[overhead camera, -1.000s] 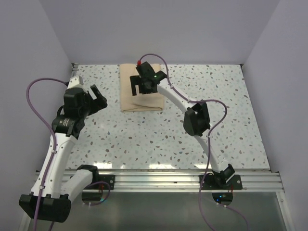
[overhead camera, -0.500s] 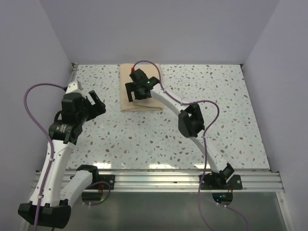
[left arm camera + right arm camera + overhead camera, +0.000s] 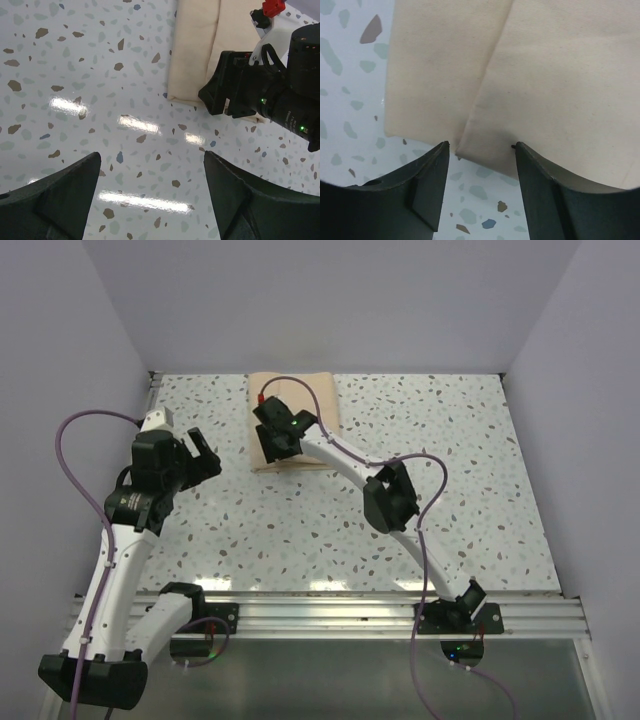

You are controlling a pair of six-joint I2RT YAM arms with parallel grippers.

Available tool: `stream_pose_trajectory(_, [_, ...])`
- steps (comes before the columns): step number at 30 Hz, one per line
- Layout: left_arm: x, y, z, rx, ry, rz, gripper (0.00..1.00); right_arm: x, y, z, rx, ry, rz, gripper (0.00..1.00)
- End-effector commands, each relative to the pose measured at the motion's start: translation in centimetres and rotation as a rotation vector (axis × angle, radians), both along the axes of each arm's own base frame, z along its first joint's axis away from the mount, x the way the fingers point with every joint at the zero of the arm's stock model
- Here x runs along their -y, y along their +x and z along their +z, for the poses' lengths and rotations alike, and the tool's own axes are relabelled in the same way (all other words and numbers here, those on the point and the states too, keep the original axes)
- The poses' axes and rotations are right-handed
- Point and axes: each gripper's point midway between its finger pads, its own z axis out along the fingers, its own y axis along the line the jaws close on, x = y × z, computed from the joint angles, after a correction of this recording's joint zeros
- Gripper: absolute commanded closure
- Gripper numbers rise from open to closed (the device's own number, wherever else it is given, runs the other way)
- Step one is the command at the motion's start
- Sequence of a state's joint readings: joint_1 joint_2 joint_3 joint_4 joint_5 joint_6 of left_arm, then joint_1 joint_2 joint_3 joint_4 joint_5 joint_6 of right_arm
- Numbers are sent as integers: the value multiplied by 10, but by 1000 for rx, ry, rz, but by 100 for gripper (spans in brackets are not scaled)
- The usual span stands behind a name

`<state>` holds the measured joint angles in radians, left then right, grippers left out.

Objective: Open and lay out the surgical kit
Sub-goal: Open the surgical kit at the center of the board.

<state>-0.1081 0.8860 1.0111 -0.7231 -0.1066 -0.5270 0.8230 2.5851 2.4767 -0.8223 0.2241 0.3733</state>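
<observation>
Cloth wrap (image 3: pixel 555 70) folded shut, inside hidden; right fingers (image 3: pixel 427 190) apart astride its near edge, left fingers (image 3: pixel 55 195) spread over table (image 3: pixel 75 60).

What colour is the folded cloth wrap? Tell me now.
The cloth wrap is plain tan-beige, unpatterned; the right wrist view shows it best.

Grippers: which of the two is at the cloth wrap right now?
The right gripper: its open jaws straddle the near edge of the tan cloth wrap. The left gripper hangs open over the speckled table, well clear of the wrap.
</observation>
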Motion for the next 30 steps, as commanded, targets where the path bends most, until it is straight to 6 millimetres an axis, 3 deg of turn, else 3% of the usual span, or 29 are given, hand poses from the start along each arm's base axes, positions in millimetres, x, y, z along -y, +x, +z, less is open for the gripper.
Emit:
stream_pose_trajectory(1, [2, 0, 9, 28, 17, -29, 12, 27, 11, 24, 67, -78, -62, 41])
stream_pose_trajectory(5, [4, 0, 9, 27, 12, -37, 12, 33, 14, 21, 83, -119, -66, 40])
stream_pose_trajectory(8, [5, 0, 9, 26, 8, -41, 12, 36, 17, 21, 98, -137, -68, 46])
stream_pose_trajectory(13, [6, 0, 9, 25, 0, -47, 13, 38, 18, 27, 110, -137, -77, 77])
stream_pose_trajectory(14, [7, 0, 10, 27, -1, -48, 13, 38, 17, 28, 110, -135, -76, 93])
stream_pose_trajectory(15, [6, 1, 10, 28, 1, -48, 13, 38, 17, 28, 109, -137, -73, 100])
stream_pose_trajectory(19, [2, 2, 18, 44, 27, -36, 12, 36, 17, 48, 122, -90, -79, 100])
stream_pose_trajectory(21, [0, 5, 23, 51, 46, -37, 13, 40, 21, 79, 156, -27, -121, 100])
stream_pose_trajectory(22, [-1, 7, 25, 57, 54, -36, 13, 51, 29, 89, 169, -9, -156, 100])
stream_pose_trajectory(23, [-1, 11, 28, 60, 65, -38, 12, 59, 31, 121, 214, 34, -186, 100])
stream_pose_trajectory(24, [-1, 13, 30, 62, 70, -41, 13, 68, 34, 127, 223, 39, -216, 100])
stream_pose_trajectory(27, [-1, 24, 30, 54, 94, -44, 13, 112, 46, 170, 300, 58, -329, 100])
stream_pose_trajectory(30, [0, 38, 22, 25, 115, -49, 13, 163, 52, 188, 335, 29, -448, 100])
